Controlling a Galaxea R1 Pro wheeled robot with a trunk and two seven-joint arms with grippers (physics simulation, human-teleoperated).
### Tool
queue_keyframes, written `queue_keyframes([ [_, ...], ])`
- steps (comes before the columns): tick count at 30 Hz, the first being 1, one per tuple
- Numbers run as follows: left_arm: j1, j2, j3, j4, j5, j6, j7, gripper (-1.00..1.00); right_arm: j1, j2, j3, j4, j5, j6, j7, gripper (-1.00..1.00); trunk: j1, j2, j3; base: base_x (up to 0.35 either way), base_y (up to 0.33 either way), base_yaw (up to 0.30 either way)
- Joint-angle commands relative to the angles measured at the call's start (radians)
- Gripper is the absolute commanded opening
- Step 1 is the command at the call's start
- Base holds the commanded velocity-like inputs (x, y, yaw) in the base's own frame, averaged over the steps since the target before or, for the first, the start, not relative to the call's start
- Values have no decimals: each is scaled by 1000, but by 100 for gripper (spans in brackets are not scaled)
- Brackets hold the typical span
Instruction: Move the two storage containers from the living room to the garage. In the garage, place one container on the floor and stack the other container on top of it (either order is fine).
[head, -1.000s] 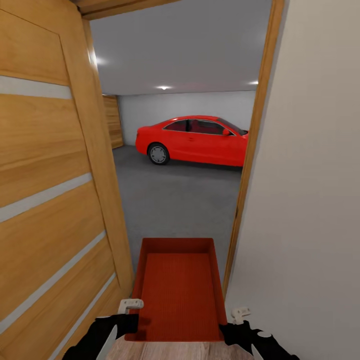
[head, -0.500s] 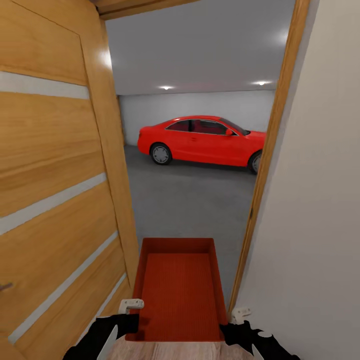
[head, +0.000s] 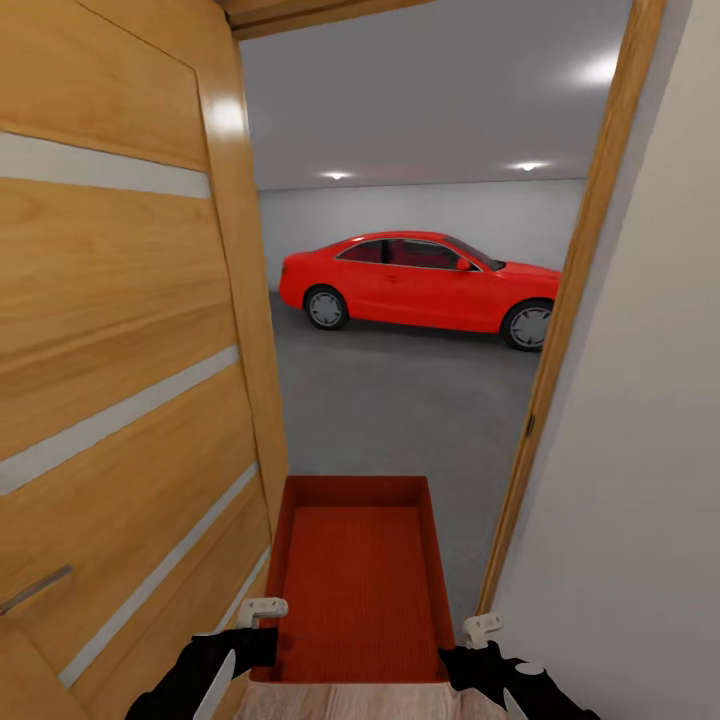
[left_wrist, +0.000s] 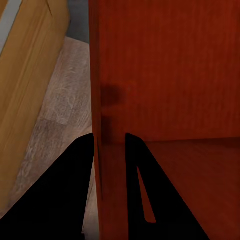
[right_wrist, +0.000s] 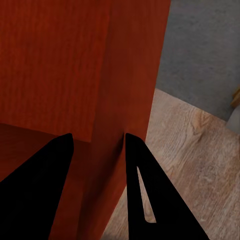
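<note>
Doorway further right in view than earlier; both grippers, left (left_wrist: 109, 150) & right (right_wrist: 97, 145), clamp container (head: 357, 590) walls. Carrying step; next: clear door frame (head: 560, 330), prob. tight.

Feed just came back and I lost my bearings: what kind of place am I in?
You're at a doorway into what looks like a garage: an open wooden door at the left, grey concrete floor ahead, and a red car parked by the far white wall. The storage container is carried in front.

Head faces doorway; wrists close on shared container (head: 355, 590) walls.
</note>
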Motion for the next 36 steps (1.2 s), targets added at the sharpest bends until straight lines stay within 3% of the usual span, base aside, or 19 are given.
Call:
queue_keyframes([
  [1,0,-29,-3,-3,4,-32,5,-100,0,23,-2,2,8,6,4,-100,0,-1,-1,0,48,0],
  [36,0,-32,-3,-3,4,-32,5,-100,0,23,-2,2,7,7,-1,-100,0,-1,-1,12,49,0],
])
